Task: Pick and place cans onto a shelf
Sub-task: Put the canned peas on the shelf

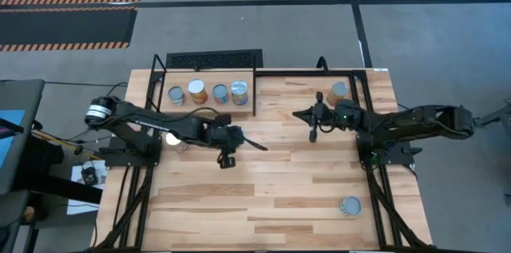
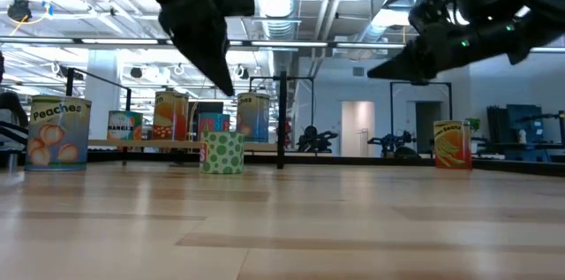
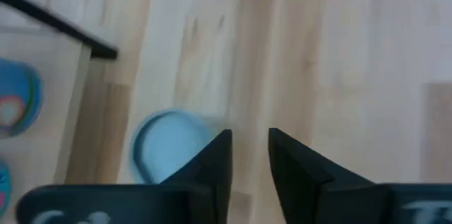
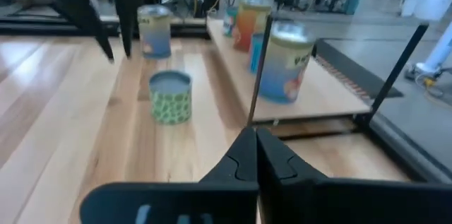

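Note:
The shelf [image 1: 209, 109] stands at the table's far edge with several cans [image 1: 196, 91] upright on it. A green-labelled can [image 2: 221, 153] stands on the table in front of the shelf, hidden under my left arm in the high view. My left gripper [image 3: 249, 136] hangs open just above it, pointing steeply down. The can's lid [image 3: 164, 146] shows beside one finger, with nothing between the fingers. My right gripper [image 4: 256, 152] is shut and empty, held above the table right of centre [image 1: 299, 114] and pointing toward the shelf.
A peaches can [image 2: 57, 133] stands on the table under my left arm [image 1: 171, 139]. An orange can [image 1: 338, 92] stands at the far right. Another can [image 1: 350, 206] stands near the right front edge. Bare planks lie in the table's middle and near left.

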`<state>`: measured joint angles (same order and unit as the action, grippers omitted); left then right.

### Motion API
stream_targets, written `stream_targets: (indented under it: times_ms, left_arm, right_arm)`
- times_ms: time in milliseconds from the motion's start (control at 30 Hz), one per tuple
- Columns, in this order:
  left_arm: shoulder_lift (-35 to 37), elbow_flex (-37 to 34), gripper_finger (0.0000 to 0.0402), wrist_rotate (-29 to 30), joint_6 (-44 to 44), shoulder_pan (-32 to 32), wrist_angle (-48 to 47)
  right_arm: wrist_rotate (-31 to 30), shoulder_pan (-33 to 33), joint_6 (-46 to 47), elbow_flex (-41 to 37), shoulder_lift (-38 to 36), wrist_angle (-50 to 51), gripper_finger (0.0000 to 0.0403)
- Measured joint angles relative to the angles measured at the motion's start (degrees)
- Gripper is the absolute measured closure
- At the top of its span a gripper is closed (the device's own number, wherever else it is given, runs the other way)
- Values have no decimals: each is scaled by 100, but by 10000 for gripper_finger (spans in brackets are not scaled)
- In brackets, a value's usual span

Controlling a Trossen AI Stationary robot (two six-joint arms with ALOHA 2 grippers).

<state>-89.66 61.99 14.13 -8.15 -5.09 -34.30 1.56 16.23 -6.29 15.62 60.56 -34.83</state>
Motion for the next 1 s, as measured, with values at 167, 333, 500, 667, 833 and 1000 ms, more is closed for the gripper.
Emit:
stream_targets:
  times_ms: [167,333,500,667,833,1000]
  left_arm:
    - [-464,134,279,161,-43,179,-258]
    - [-714,134,256,221,97,362,-204]
    - [-718,134,255,36,303,460,-121]
    - [-788,60,266,-284,438,517,15]
    - [-890,-21,275,-231,461,559,101]
    - [-861,-25,315,-262,625,560,83]
  right_arm:
    - [-1,-47,-21,237,45,58,399]
    - [-28,-138,-26,251,50,148,395]
    - [-68,-157,-36,251,52,154,398]
    - [-72,-157,-34,251,52,151,395]
    - [-78,-157,-29,251,53,164,397]
    - [-78,-157,-21,251,54,142,397]
